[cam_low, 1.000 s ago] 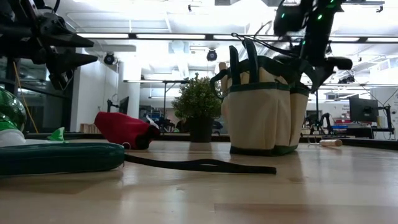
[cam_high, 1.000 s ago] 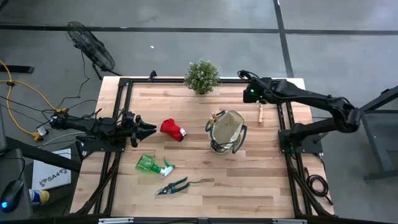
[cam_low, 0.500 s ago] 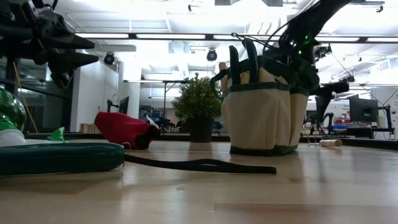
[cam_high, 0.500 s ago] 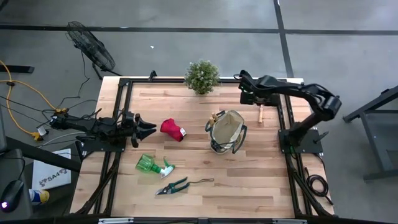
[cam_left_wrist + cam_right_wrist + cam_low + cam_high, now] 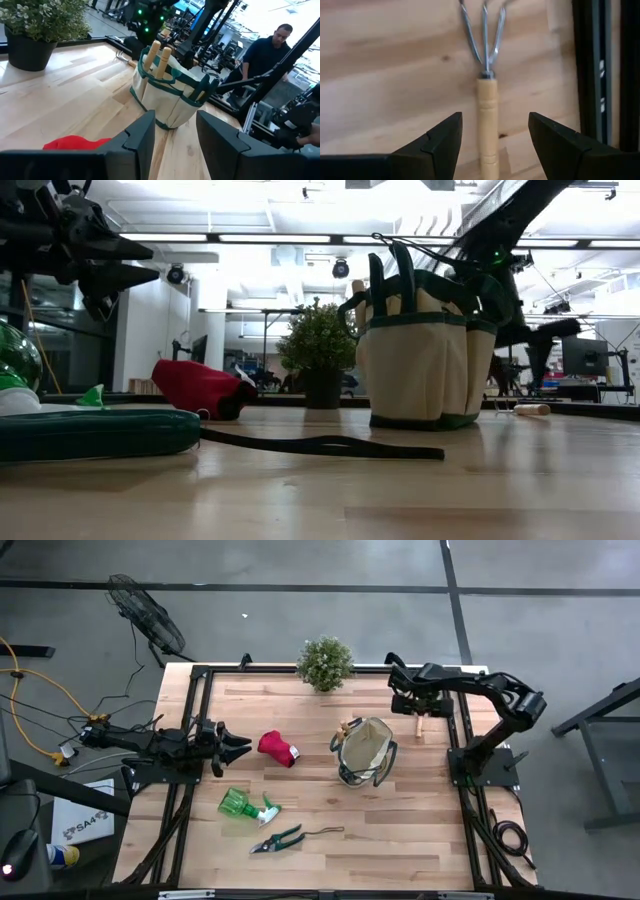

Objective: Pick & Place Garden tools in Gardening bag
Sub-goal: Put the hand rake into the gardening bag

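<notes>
Over by the far right edge of the table (image 5: 300, 800), my right gripper (image 5: 412, 705) hangs above the little rake (image 5: 486, 75). Its two fingers (image 5: 435, 145) are spread wide apart, one on each side of the wooden handle, and they hold nothing yet. I lined them up that way so they can drop down and pinch the handle in the middle. The rake lies flat, close to the black rail, so I think I must go down straight or I may bump the rail.

The gardening bag (image 5: 365, 751) stands just beside it, mouth up, with two wooden handles (image 5: 156, 55) already poking out. That keeps the carry short.

My left gripper (image 5: 232, 747) waits on the left side, partly open and empty, pointing at the red glove (image 5: 277, 748). The green spray bottle (image 5: 245, 805) and the pruners (image 5: 280, 839) lie in front of it. The potted plant (image 5: 325, 662) stays out of this.
</notes>
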Robot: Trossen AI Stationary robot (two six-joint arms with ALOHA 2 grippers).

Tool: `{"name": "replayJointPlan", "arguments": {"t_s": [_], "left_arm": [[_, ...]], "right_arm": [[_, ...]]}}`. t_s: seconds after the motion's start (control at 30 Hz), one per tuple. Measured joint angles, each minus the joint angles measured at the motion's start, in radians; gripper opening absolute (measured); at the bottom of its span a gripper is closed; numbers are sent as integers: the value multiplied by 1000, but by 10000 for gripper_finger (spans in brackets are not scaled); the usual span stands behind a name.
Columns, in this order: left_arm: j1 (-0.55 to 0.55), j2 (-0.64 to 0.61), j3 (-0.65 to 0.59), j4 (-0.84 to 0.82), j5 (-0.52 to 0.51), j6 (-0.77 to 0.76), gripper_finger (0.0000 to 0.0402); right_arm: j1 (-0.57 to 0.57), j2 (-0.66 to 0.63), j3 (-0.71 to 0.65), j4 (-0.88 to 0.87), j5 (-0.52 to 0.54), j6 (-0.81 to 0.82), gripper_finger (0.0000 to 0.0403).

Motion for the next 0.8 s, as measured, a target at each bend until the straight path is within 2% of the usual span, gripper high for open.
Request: {"name": "replayJointPlan", "arguments": {"t_s": [0.23,0.53,0.8], "left_arm": [[0,0,0,0,-1,0,140],[0,0,0,0,-2,-1,140],[0,0,0,0,8,-8,140]], "right_arm": [[1,0,-83,69,-31,-17,220],[-48,0,-91,157,-39,-77,219],[-92,0,-93,188,-74,-129,198]]}}
